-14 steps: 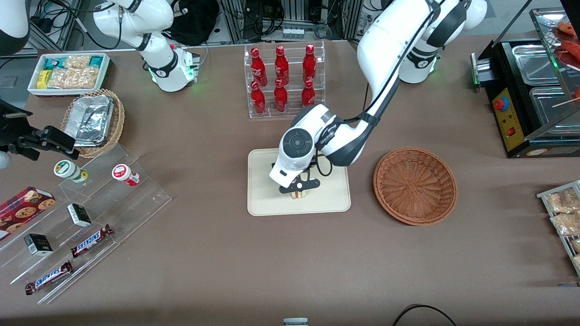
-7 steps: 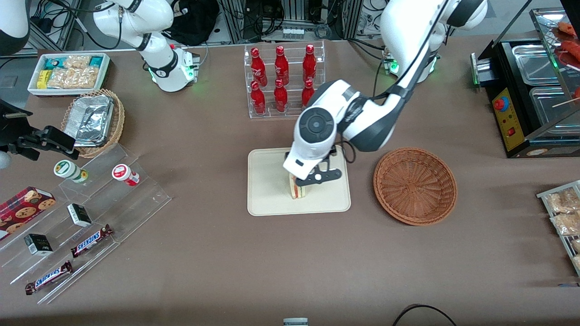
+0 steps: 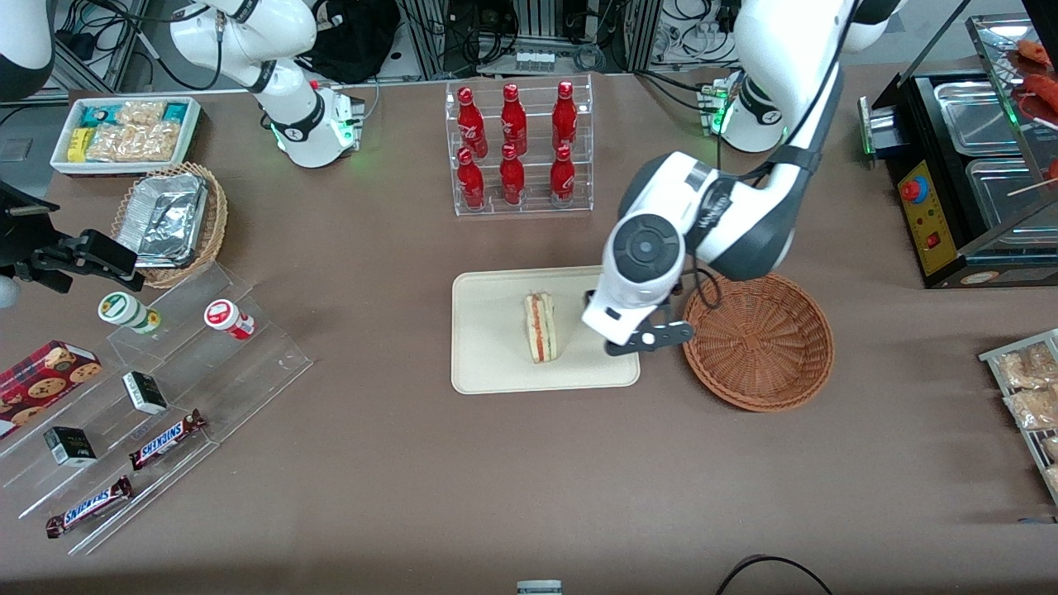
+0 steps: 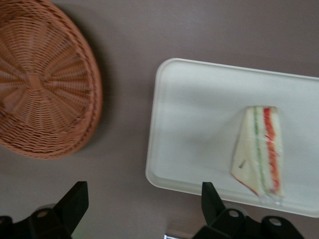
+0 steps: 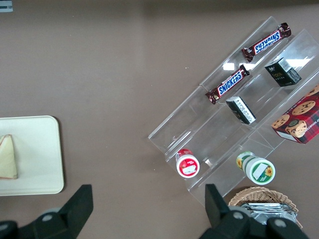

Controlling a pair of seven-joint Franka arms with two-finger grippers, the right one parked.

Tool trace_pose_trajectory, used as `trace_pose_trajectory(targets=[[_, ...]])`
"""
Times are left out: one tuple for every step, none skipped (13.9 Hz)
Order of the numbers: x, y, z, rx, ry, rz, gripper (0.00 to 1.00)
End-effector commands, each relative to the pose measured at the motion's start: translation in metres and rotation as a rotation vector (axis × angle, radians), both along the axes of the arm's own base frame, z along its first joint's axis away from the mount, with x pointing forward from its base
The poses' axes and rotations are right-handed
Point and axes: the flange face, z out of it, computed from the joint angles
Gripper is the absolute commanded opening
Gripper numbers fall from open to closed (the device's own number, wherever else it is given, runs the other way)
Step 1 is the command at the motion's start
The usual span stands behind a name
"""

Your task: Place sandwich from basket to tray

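The sandwich [image 3: 540, 327] [image 4: 260, 149] [image 5: 7, 157] lies on the tray [image 3: 488, 364] [image 4: 199, 109] [image 5: 42, 149], resting on one edge with its cut edge of red and green filling turned up toward the front camera. It sits near the middle of the tray. Nothing touches it.

The gripper [image 3: 649, 339] [image 4: 142, 211] hangs above the strip of brown table [image 3: 529, 479] between the tray and the basket, over the tray's rim on the basket side and clear of the sandwich. Its two fingers [image 4: 75, 199] are spread wide apart and hold nothing. The basket stands just beside the tray, apart from it, with no food in it.

Farther from the front camera than the tray stands a clear rack of red bottles [image 3: 517, 149]. Toward the parked arm's end of the table, well apart from the tray, are a clear stepped display [image 3: 157, 388] [image 5: 239, 114] with Snickers bars [image 3: 165, 438] [image 5: 228, 83] and small jars [image 3: 227, 319] [image 5: 187, 162], and a lighter wicker basket of foil containers [image 3: 169, 219] [image 5: 264, 204].
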Motion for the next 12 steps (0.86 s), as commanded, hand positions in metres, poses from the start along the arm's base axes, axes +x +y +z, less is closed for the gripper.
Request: trace_pose_trajectory(targets=[[-0.002, 0.047, 0.015, 0.012, 0.009, -0.026, 1.00], [0.002, 0.065, 0.018, 0.004, 0.015, -0.032, 1.00], [0.005, 0.080, 0.022, -0.004, 0.017, -0.037, 1.00], [0.006, 0.093, 0.028, -0.012, 0.018, -0.048, 1.00], [0.008, 0.111, 0.033, -0.023, 0.020, -0.054, 1.00], [0.009, 0.129, 0.041, -0.033, 0.017, -0.059, 1.00], [0.007, 0.145, 0.051, -0.046, 0.012, -0.068, 1.00], [0.006, 0.161, 0.059, -0.055, 0.007, -0.074, 1.00], [0.002, 0.177, 0.068, -0.066, 0.004, -0.078, 1.00], [-0.003, 0.191, 0.079, -0.075, 0.005, -0.088, 1.00], [-0.010, 0.207, 0.096, -0.084, 0.014, -0.098, 1.00], [-0.014, 0.223, 0.109, -0.098, 0.024, -0.121, 1.00]])
